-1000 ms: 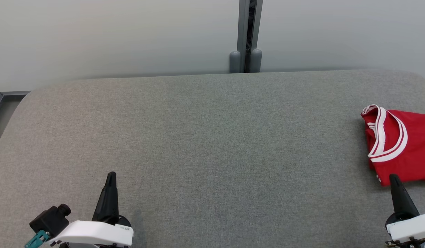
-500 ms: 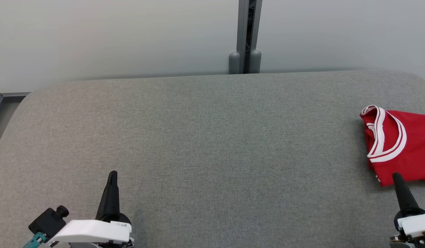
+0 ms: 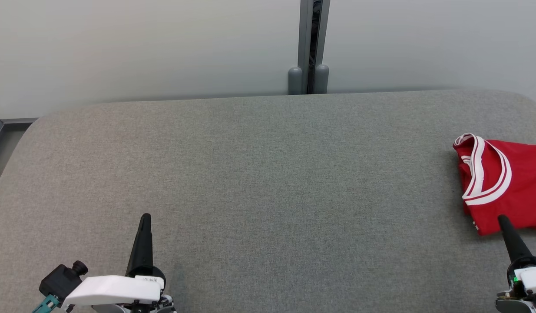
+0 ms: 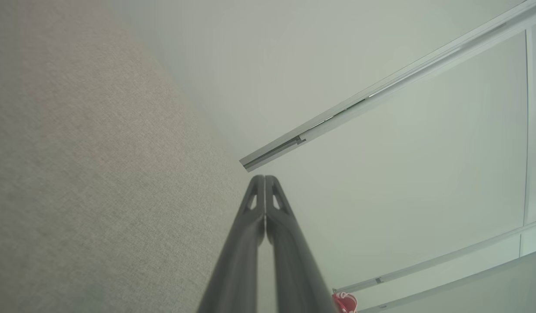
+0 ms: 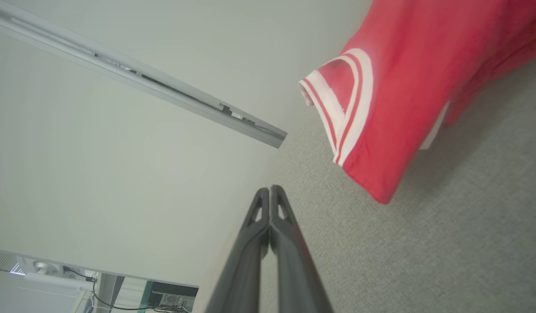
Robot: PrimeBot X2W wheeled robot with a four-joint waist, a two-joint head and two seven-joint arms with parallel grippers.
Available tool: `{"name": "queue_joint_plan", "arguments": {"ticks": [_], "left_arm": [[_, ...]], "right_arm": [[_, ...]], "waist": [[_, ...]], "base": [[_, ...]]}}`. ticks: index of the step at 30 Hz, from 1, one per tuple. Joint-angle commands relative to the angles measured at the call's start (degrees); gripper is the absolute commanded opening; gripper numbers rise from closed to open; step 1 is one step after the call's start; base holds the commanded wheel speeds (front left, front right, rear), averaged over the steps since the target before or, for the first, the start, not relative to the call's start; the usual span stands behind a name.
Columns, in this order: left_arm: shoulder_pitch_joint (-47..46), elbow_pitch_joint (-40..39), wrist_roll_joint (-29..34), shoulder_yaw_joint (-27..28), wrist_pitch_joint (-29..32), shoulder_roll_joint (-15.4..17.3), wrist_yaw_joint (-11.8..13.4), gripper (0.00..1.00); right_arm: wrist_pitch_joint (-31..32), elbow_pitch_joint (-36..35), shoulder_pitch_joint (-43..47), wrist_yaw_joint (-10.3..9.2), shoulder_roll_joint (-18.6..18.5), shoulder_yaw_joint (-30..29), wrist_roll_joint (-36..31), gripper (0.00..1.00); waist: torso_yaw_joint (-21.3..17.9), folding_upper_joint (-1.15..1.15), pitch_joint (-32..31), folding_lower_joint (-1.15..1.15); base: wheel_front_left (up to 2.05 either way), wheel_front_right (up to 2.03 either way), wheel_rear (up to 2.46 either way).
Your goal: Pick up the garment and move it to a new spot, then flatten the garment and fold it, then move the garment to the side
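Garment, red, lies at three o'clock on the worktop; left tool and right tool are both clenched, empty.

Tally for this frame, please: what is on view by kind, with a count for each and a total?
garment, red with white trim: 1
grippers: 2, the left gripper and the right gripper, fingers shut on both
table, grey: 1
Total: 4
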Motion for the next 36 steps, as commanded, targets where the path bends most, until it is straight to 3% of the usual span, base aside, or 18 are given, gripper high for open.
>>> {"name": "queue_joint_plan", "arguments": {"ticks": [1,36], "left_arm": [[-1.6,-0.6,-1.8,0.1,0.2,0.2,-0.5,0.0],[-2.2,-0.7,-17.9,0.0,1.0,-1.5,-2.7,0.0]], "right_arm": [[0.6,-0.1,-1.2,0.11,-0.8,-0.6,2.1,0.0],[6.2,3.3,-3.5,0.13,-1.8,-3.4,20.6,0.0]], "waist": [[0.0,0.0,0.0,0.0],[-0.2,0.0,-0.6,0.0]], "base": [[0.0,0.0,0.0],[0.0,0.0,0.0]]}}
